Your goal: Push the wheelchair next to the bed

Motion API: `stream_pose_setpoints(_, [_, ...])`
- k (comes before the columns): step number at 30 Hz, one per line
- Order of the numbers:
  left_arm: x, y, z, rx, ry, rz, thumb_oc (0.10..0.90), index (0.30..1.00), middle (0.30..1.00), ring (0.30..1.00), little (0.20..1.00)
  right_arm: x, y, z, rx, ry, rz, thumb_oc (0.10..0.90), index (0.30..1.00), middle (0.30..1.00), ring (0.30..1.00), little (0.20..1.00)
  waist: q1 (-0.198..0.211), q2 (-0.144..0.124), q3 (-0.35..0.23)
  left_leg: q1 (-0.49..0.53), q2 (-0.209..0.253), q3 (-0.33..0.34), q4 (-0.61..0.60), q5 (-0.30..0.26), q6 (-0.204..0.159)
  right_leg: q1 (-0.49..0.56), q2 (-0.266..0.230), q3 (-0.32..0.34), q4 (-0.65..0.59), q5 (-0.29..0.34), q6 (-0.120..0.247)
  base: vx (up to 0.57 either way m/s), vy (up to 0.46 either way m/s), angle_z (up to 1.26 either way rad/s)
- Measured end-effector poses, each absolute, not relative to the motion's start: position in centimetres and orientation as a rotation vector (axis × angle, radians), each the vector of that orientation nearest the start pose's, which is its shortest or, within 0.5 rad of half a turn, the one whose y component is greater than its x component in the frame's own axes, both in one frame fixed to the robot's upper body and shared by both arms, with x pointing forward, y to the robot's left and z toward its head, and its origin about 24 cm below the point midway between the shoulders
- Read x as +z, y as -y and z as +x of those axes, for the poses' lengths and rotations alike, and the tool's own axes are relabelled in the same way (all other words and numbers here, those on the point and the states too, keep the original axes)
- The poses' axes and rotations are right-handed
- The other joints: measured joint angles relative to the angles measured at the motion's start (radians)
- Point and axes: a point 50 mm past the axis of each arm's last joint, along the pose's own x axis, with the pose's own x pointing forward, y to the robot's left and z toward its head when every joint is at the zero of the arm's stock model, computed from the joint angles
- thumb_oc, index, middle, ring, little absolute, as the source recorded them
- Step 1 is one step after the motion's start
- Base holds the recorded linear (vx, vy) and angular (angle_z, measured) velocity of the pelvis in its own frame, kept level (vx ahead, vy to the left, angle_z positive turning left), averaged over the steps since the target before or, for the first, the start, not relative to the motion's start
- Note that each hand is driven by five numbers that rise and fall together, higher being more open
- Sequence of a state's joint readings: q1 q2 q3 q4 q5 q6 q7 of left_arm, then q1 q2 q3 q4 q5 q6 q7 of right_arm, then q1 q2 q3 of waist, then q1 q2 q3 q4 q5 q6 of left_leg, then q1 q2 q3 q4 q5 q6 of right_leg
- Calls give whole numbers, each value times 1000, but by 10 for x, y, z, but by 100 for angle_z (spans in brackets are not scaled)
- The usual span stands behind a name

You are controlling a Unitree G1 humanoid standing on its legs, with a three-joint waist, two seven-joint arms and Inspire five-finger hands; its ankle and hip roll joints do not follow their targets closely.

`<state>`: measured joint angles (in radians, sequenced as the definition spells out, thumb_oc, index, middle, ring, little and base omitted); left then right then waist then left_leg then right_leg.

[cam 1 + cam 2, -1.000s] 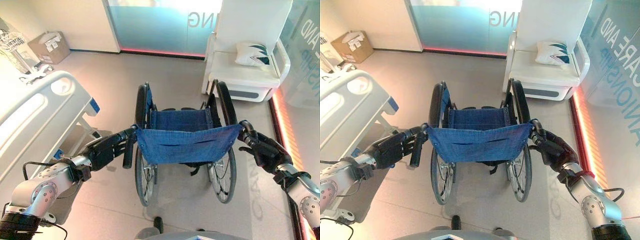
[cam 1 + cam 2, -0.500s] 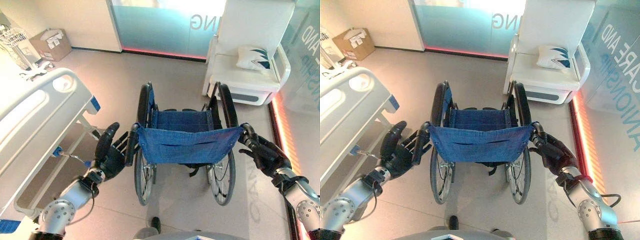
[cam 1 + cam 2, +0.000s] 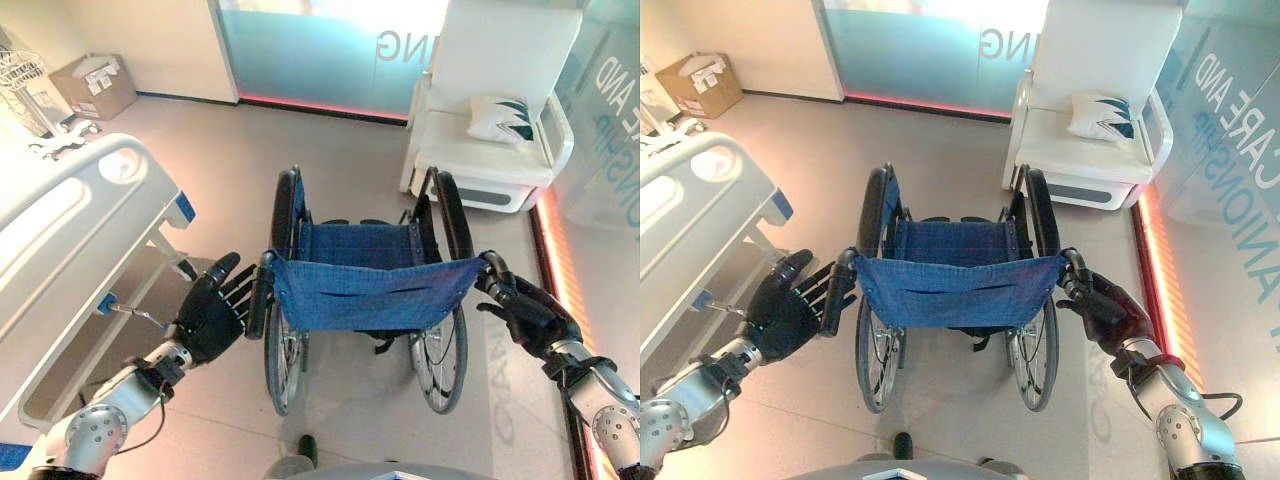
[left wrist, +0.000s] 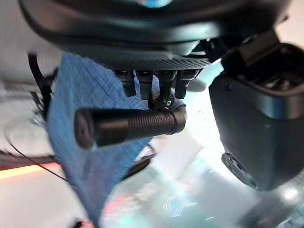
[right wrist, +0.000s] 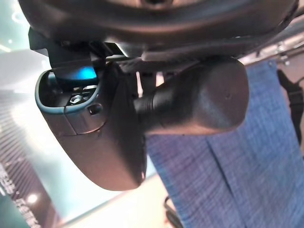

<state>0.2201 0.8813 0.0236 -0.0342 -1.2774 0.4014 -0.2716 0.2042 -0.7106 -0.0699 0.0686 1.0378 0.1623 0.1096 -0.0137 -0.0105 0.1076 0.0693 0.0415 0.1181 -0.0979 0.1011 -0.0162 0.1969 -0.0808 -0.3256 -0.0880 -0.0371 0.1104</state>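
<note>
Both hands at wheelchair handles; left hand open, right hand gripping.

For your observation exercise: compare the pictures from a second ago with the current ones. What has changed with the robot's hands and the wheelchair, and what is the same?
The left hand has turned at the wheelchair's left push handle and now sits, still open, beside it, palm up. The right hand stays curled round the right push handle. The wheelchair and bed look unmoved.
</note>
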Motion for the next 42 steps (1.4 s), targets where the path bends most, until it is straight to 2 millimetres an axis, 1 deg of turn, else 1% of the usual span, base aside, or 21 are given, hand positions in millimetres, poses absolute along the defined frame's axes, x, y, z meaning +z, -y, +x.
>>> stream_pose_setpoints(4, [63,-283,208,-323,-528,-315,800,900,900,900,900,37,303,203,-51,-329,339,400,300,300,300,300,-1,7,1,-1,-1,-2,0,0,-1,6,-1,-5,0,0,1,4,0,3])
stream_pose_setpoints(9, [84,-285,217,-395,-586,-77,800,900,900,900,900,40,307,201,-47,-339,312,400,300,300,300,300,-2,19,-5,-1,-4,-1,0,0,0,7,-4,-6,0,1,3,0,0,0])
stream_pose_setpoints(12, [87,-284,220,-406,-602,-35,800,900,900,900,900,42,309,202,-51,-346,299,400,300,300,300,300,-3,27,-9,-1,-7,-1,0,0,0,7,-7,-6,0,2,5,0,0,0])
stream_pose_setpoints(18, [93,-284,224,-423,-633,34,800,900,900,900,900,43,309,202,-49,-352,307,400,300,300,300,300,-3,33,-14,-1,-7,0,0,0,0,7,-7,-5,0,3,5,0,0,0])
stream_pose_setpoints(21, [97,-284,228,-438,-650,101,800,900,900,900,900,43,309,203,-49,-357,300,400,300,300,300,300,-3,36,-17,0,-7,0,0,0,0,7,-7,-5,0,3,5,0,0,0])
stream_pose_setpoints(23, [100,-284,231,-445,-658,175,800,900,900,900,900,43,308,203,-47,-359,292,400,300,300,300,300,-5,40,-21,6,-7,1,0,0,0,7,-6,-4,0,3,5,0,0,0])
stream_pose_setpoints(27, [99,-285,233,-460,-677,311,800,900,900,900,900,45,305,208,-38,-363,289,400,300,300,300,300,-13,46,-25,8,-6,2,0,0,0,7,-3,-2,0,3,6,0,0,0])
stream_pose_setpoints(29, [94,-285,231,-474,-718,354,800,900,900,900,900,46,304,210,-28,-365,292,400,300,300,300,300,-20,47,-25,9,-5,5,0,0,0,7,-2,2,0,3,5,0,-32,-5])
stream_pose_setpoints(30, [95,-286,231,-483,-721,384,800,900,900,900,900,46,304,210,-27,-368,290,400,300,300,300,300,-20,46,-25,10,-5,7,0,0,0,7,-1,5,0,3,5,1,-33,-7])
stream_pose_setpoints(37, [104,-287,236,-538,-743,501,800,900,900,900,900,45,301,211,-16,-373,288,400,300,300,300,300,-24,49,-27,17,-3,21,0,0,0,8,-1,16,0,3,5,5,-22,-5])
stream_pose_setpoints(42, [103,-285,240,-553,-772,566,800,900,900,900,900,44,299,212,-7,-381,276,400,300,300,300,300,-25,60,-35,22,-2,25,0,-1,0,9,-1,21,0,4,6,0,-6,-2])
